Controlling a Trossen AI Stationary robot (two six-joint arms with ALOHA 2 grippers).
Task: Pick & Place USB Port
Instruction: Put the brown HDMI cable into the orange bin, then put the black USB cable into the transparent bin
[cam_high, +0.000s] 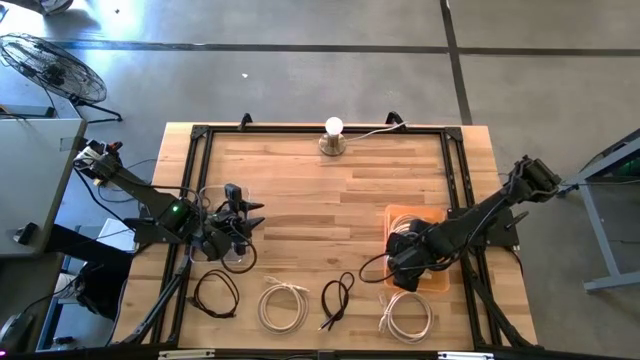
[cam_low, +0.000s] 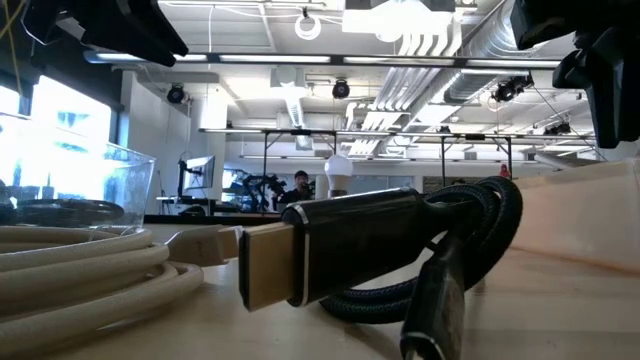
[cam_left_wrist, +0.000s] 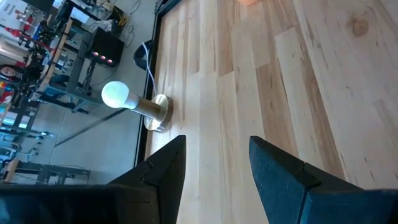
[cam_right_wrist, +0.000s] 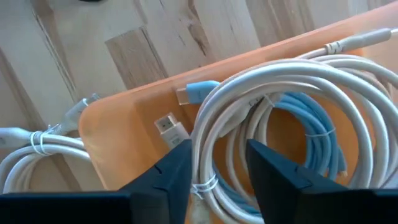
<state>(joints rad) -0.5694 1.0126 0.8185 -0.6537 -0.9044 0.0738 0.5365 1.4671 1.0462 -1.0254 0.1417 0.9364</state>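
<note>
Right end effector (cam_right_wrist: 217, 165) hung over the orange tray (cam_right_wrist: 124, 130) near the surface's right edge, its 2 fingers apart around a loop of the white cable (cam_right_wrist: 292, 74) coiled there on a blue cable (cam_right_wrist: 317, 134). We saw the left end effector (cam_left_wrist: 214, 165) open near the left edge.
</note>
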